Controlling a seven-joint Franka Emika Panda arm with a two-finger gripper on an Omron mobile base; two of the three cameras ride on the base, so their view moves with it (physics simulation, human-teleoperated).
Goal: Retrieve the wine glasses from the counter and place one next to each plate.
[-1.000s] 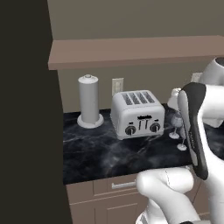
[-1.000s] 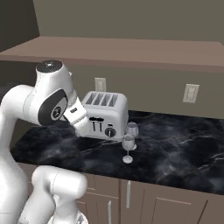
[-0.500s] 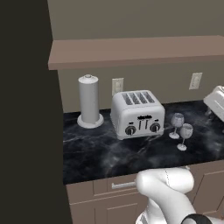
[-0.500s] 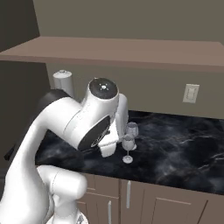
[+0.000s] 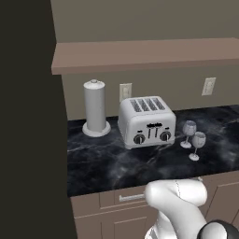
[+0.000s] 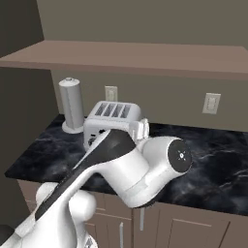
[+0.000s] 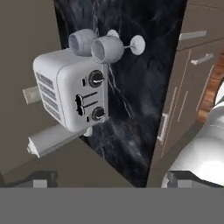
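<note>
A dark marble counter (image 5: 107, 165) runs under a wooden shelf. Right of centre in the left base view, both wine glasses (image 5: 193, 139) stand upright just beside the toaster (image 5: 146, 122). The gripper (image 7: 107, 181) is spread wide, holding nothing, well apart from them. It should approach the nearer glass at bowl height, clear of the toaster.

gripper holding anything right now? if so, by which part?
Nothing is held. In the hand view the gripper is open, with its fingertips far from the counter. Both wine glasses stand on it beside the toaster, untouched.
</note>
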